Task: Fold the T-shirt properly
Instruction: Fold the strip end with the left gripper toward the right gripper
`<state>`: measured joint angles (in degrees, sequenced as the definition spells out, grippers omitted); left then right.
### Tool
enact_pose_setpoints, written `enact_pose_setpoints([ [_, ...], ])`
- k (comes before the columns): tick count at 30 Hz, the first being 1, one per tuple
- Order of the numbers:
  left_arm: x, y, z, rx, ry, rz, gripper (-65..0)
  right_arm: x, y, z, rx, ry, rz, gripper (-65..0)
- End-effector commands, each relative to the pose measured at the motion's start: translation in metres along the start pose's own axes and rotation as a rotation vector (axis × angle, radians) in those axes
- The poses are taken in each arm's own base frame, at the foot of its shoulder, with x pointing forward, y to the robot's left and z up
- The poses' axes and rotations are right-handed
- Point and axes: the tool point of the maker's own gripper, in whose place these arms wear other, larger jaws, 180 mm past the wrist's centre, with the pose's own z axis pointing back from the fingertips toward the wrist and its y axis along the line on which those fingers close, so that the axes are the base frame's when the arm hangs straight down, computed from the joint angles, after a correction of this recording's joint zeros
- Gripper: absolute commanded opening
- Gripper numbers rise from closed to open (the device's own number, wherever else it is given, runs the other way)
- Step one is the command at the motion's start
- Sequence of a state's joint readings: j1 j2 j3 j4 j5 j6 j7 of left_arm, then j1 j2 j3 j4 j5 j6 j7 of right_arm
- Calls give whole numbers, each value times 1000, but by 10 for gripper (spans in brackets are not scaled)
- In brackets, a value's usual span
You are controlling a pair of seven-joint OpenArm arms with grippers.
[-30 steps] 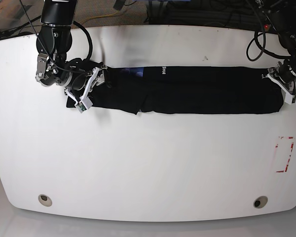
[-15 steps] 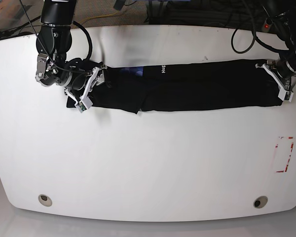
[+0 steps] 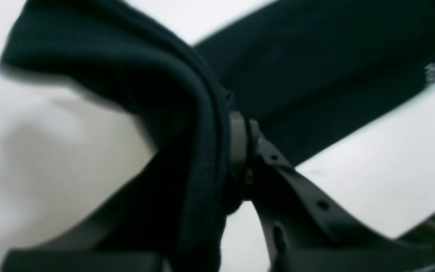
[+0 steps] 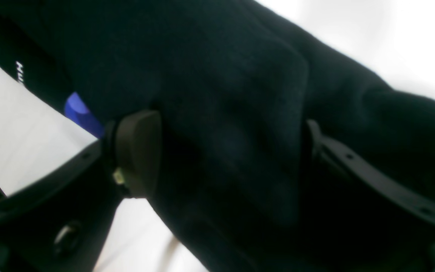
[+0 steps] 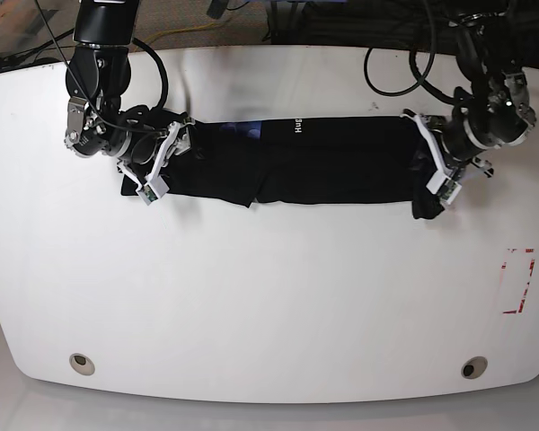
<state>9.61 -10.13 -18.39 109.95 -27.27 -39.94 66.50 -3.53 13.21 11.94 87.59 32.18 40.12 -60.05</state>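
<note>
The black T-shirt (image 5: 323, 166) lies as a long narrow band across the far half of the white table (image 5: 269, 296), with small white lettering near its middle. My left gripper (image 5: 434, 166) is shut on the band's right end, which hangs bunched from its fingers (image 3: 238, 138) in the left wrist view, where the T-shirt (image 3: 157, 87) drapes over them. My right gripper (image 5: 162, 164) rests at the band's left end, open. In the right wrist view the T-shirt (image 4: 221, 75) fills the wide gap between its pads (image 4: 138, 151), and a blue patch of print shows beside them.
A red-marked rectangle (image 5: 518, 280) sits near the table's right edge. Two round holes (image 5: 82, 363) (image 5: 473, 367) lie near the front edge. Cables and arm bases crowd the far edge behind the shirt.
My left gripper has travelled left from the table's right edge, carrying the shirt's right end with it, so the band is shorter. The right arm has not moved.
</note>
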Motion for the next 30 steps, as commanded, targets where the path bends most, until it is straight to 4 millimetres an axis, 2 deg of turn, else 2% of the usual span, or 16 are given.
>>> enact_pose_setpoints([
  [1,28,-16,-4,-42,-76,-46,-601,-8,-6,2,-22,50,11,-206],
  [11,68,-88,-29,-231,-137,-173,-587,-6,-6,3,-23,47,14,-206],
  [15,68,-107,-43,-300,-110,-203,-503,-5,-5,2,-21,44,13,-206],
  [18,65,-111,-52,-322,-84,-187,-414,1,-6,2,-22,32,19,-206],
  [22,68,-120,-58,-336,-66,-168,-328,3,-6,2,-23,29,21,-206],
  [26,73,-143,-58,-384,-67,-218,-292,3,-6,2,-23,29,21,-206],
  [30,88,-164,-46,-411,-118,-297,-289,5,-5,2,-21,25,22,-206],
])
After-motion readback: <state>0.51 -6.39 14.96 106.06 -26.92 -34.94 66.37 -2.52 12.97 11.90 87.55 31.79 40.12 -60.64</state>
